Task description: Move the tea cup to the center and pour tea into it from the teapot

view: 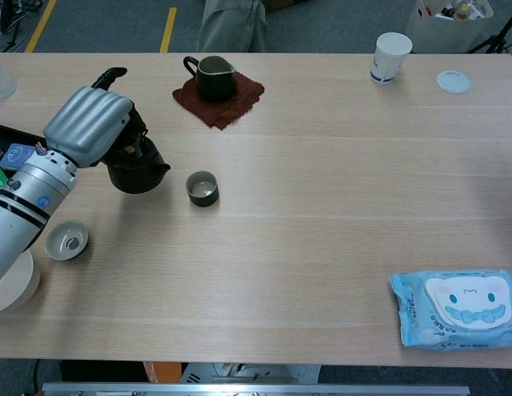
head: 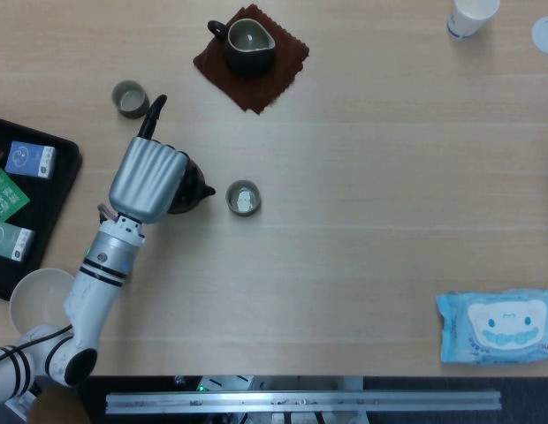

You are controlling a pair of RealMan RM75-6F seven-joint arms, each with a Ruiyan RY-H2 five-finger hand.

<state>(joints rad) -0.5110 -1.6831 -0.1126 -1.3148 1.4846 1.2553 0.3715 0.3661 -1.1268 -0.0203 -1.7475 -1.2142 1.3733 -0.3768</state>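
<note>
**Q:** Why is the teapot [view: 137,169] carried so close to the tea cup [view: 202,188]?

**A:** It looks like a staging move for the pour. The left hand [view: 89,126] is wrapped over the pot's handle side, fingers curled around it, with the spout aimed at the cup, which sits just off the pot at three o'clock in the head view. The cup is near the middle of the table [view: 322,206], so the first half of the job appears done; the pour appears not yet begun, as the pot is roughly upright. The right hand shows in neither view.

**Q:** And the cup itself?

**A:** A small, dark, round, handleless cup, upright, with a pale patch inside: liquid, glaze or glare, I cannot say. The pot is dark and squat, its body largely hidden under the hand from above.

**Q:** What surrounds them?

**A:** A second small cup [head: 130,98] at eleven o'clock from the pot, a dark pitcher [head: 248,43] on a maroon cloth [head: 252,84] at twelve from the cup, a pale bowl [view: 10,285] and a saucer-like dish [view: 66,239] at the table's left edge, and a wet-wipes pack [view: 456,307] far off at four.
</note>
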